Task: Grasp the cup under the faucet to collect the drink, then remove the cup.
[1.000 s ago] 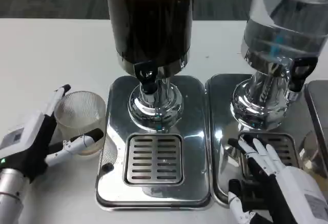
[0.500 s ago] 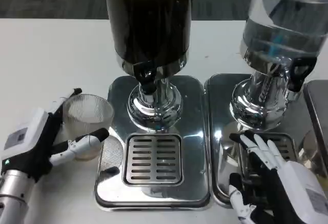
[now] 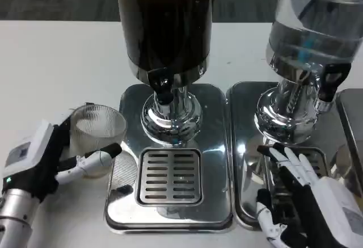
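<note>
Currently noted: ribbed clear cup [image 3: 98, 136] shifted closer to the dark drink dispenser [image 3: 164, 26] than half a second ago, now just left of its chrome drip tray [image 3: 215, 163] and touching or nearly touching that tray's edge. Not yet under the faucet [image 3: 163, 89]; grate [image 3: 170, 175] below the faucet bare. Judged: transport step under way, filling not begun. Left hand [image 3: 48, 160] clamped on the cup, one finger behind the far rim, another across the near wall, forearm angled up from lower left of the tray. Right hand [image 3: 306, 202] holding nothing, fingers spread, resting over the neighbouring clear dispenser's tray [image 3: 244, 146], right of the dark dispenser.
</note>
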You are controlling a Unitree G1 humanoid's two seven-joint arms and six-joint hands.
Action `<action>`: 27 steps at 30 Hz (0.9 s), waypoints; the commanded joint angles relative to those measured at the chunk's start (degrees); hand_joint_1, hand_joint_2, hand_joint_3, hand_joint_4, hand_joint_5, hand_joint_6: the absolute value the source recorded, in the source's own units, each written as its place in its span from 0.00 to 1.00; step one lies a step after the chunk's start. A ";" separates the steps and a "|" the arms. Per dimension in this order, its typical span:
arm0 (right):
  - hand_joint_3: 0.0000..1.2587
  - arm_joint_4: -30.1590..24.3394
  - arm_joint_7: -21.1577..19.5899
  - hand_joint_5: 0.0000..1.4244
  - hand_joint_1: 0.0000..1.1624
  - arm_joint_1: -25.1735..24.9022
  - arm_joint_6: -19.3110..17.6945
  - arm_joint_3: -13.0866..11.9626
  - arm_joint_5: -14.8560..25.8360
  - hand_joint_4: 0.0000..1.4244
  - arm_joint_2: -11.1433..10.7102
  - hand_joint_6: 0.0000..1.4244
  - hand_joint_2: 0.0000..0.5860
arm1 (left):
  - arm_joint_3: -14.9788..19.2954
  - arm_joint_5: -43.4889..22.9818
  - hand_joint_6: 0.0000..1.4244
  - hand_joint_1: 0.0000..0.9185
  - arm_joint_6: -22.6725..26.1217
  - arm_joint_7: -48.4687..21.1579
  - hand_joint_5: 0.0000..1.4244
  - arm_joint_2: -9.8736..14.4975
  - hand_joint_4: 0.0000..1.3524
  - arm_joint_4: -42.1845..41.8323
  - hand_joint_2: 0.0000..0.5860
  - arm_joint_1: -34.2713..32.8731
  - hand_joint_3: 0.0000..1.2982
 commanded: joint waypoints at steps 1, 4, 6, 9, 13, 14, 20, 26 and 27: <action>0.11 0.25 -0.17 0.00 0.47 0.06 -0.08 0.02 0.30 0.03 -0.53 0.06 0.97 | -0.56 0.39 0.41 0.12 -1.68 0.72 0.43 -0.69 0.22 0.26 0.39 -0.33 0.19; 0.11 0.19 -0.15 0.00 0.47 0.21 -0.04 0.02 0.38 0.04 -0.70 0.07 0.97 | -0.48 0.50 0.44 0.13 -2.06 1.48 0.45 -0.66 0.23 0.02 0.39 -0.08 0.20; 0.11 0.15 -0.16 0.00 0.47 0.32 -0.01 -0.06 0.48 0.04 -0.76 0.07 0.97 | -0.43 0.48 0.46 0.14 -2.28 1.67 0.46 -0.67 0.24 -0.06 0.39 0.13 0.21; 0.11 0.05 -0.19 0.00 0.47 0.53 0.01 -0.07 0.57 0.04 -0.82 0.07 0.97 | -0.25 0.39 0.47 0.14 -2.65 1.98 0.47 -0.65 0.26 -0.12 0.39 0.54 0.22; 0.11 -0.05 -0.23 0.00 0.47 0.56 -0.09 0.09 0.59 0.04 -0.88 0.07 0.98 | 0.07 0.00 0.48 0.15 -2.91 1.90 0.48 -0.55 0.28 -0.12 0.40 0.78 0.25; 0.11 -0.06 -0.19 0.00 0.47 0.57 -0.03 0.08 0.61 0.04 -0.90 0.07 0.99 | 0.15 -0.07 0.48 0.15 -2.96 1.95 0.48 -0.54 0.29 -0.14 0.40 0.83 0.26; 0.11 -0.09 -0.37 0.00 0.47 0.65 -0.25 0.08 0.90 0.05 -0.89 0.07 0.99 | 0.58 -0.60 0.50 0.14 -3.18 1.56 0.49 -0.54 0.31 -0.06 0.40 1.06 0.28; 0.11 -0.06 -0.38 0.00 0.47 0.45 -0.26 0.10 1.14 0.05 -0.95 0.07 0.99 | 0.82 -0.56 0.50 0.14 -3.74 1.98 0.49 -0.40 0.31 -0.26 0.40 1.30 0.28; 0.11 -0.05 -0.30 0.00 0.46 0.40 -0.20 0.10 1.25 0.05 -0.96 0.08 0.99 | 0.85 -0.52 0.50 0.14 -3.83 2.07 0.49 -0.35 0.31 -0.34 0.40 1.34 0.28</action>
